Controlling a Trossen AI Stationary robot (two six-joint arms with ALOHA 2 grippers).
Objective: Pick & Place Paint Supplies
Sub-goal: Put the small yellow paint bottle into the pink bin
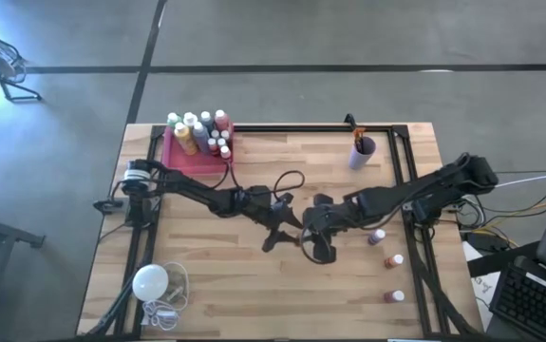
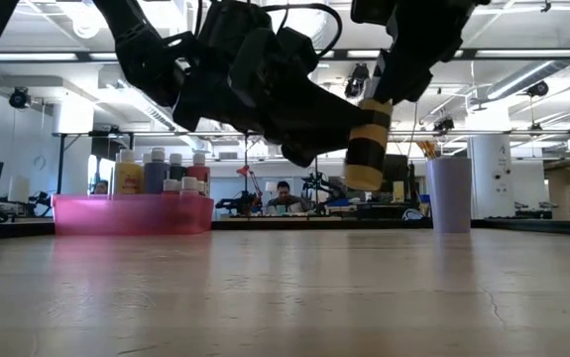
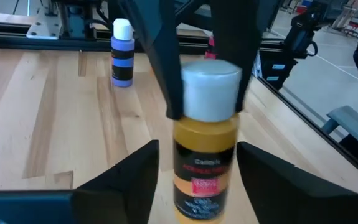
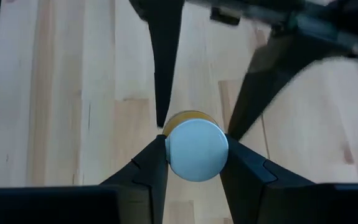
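A yellow paint bottle (image 2: 367, 149) with a white cap hangs above the middle of the table, and my right gripper (image 4: 196, 149) is shut on it. My left gripper (image 3: 196, 149) comes in nearly level from the table's left and stands open. Its two fingers (image 3: 135, 180) stand on either side of the bottle's labelled body (image 3: 203, 162). In the high view the two grippers meet near the table's middle, left (image 1: 287, 223) and right (image 1: 315, 237). Several more bottles stand in a pink tray (image 1: 170, 152) at the far left. My right gripper pinches the bottle's white cap (image 4: 196, 127) between its two fingers, one on each side. The fingers slant down at it from the table's right. The bottle hangs below them, nearly upright, clear of the table.
A pale cup (image 2: 450, 193) with brushes stands at the far right. A purple bottle (image 3: 122, 53) and small bottles (image 1: 393, 259) stand near the right edge. A white bulb with a cord (image 1: 151, 282) lies at the near left. Black rails (image 1: 401, 161) frame the table.
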